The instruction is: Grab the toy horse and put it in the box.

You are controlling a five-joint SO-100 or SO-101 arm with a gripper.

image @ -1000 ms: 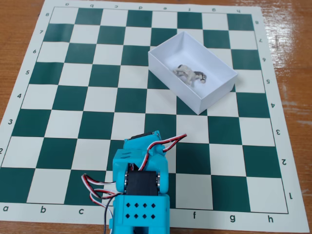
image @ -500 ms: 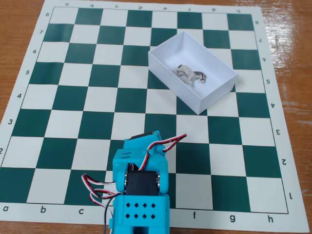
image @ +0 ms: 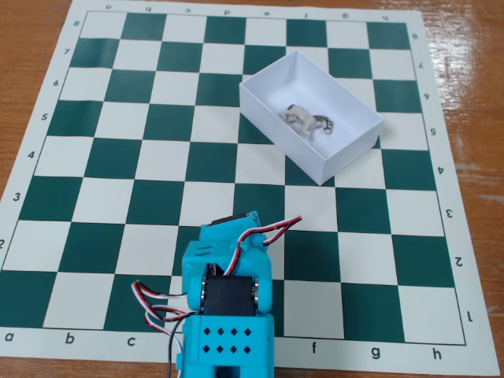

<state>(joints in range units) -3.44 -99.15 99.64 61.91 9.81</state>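
Toy horse (image: 308, 120) already lying inside the box (image: 260, 102), far up-right of the folded arm (image: 228, 303); jaws hidden, state unreadable.

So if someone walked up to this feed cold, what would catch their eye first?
Probably the green-and-white chessboard mat that fills most of the fixed view. Next, the white box sitting askew at upper right, with the little toy horse lying inside it. Then the turquoise arm folded up at the bottom edge, wires looping out; its gripper is not in sight.
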